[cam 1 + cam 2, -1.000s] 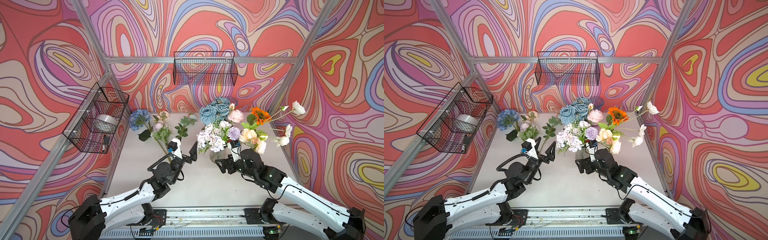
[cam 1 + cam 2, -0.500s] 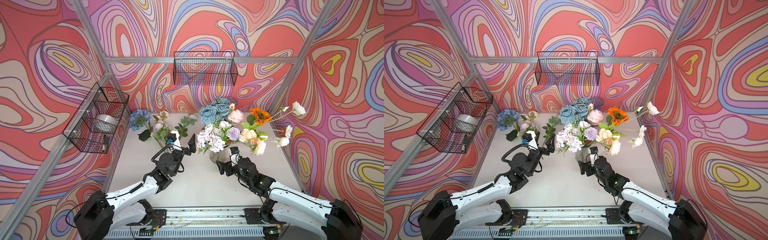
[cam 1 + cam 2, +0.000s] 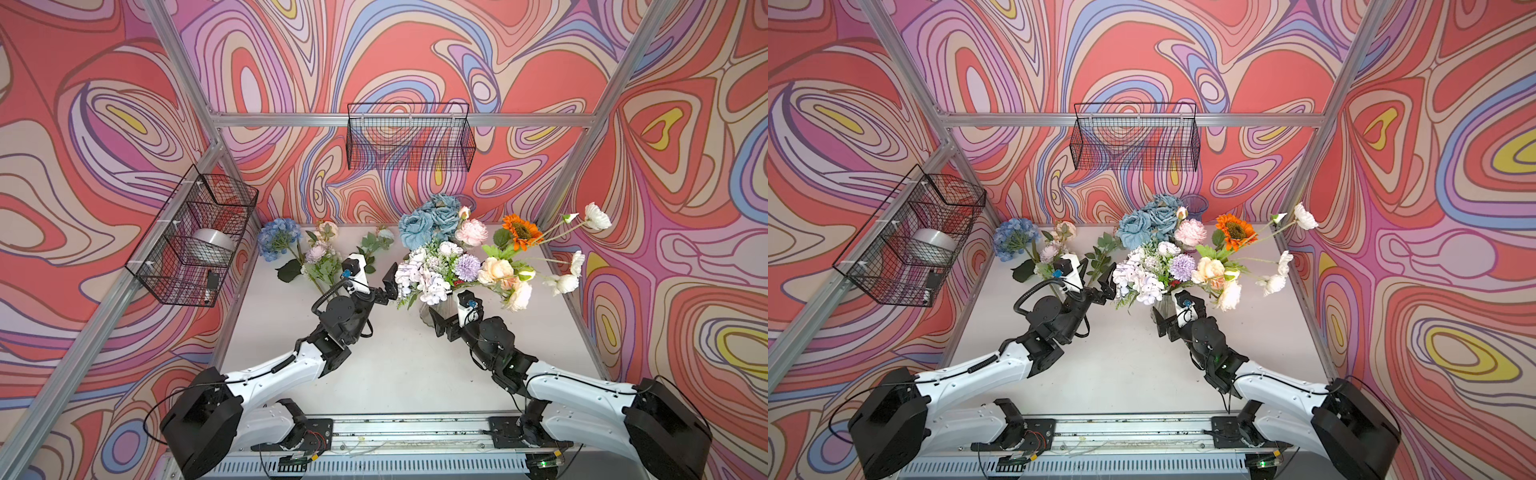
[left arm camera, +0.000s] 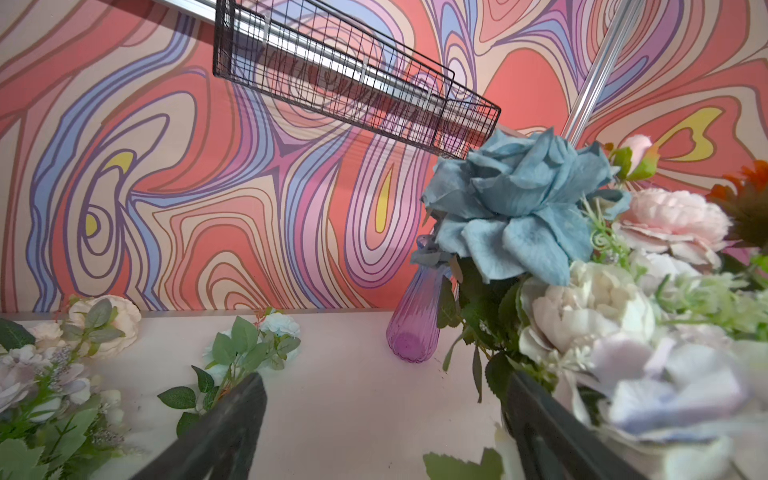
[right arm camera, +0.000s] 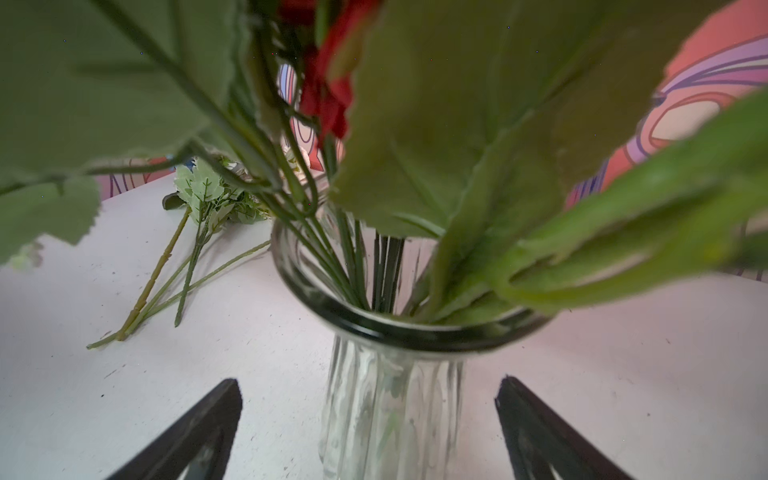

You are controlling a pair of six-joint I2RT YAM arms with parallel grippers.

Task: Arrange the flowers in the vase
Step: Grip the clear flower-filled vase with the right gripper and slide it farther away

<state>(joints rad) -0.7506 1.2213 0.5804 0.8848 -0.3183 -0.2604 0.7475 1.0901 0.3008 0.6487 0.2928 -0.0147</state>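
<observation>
Counter (image 3: pixel 407 365) carrying most flowers (image 3: pixel 449 257) already upright in clear vase (image 5: pixel 390 395); few sprays (image 3: pixel 320 257) lying loose toward back left corner. Before the vase, right gripper (image 5: pixel 369 382) spread wide, vase between its fingers, no contact visible, holding nothing. Equally wide and empty, left gripper (image 4: pixel 386 419), one finger just beside pale blooms. Risk judged: top-heavy vase tipped by a nudge from either gripper. Versus a second earlier: left gripper advanced from loose stems toward bouquet; right arm dropped lower.
</observation>
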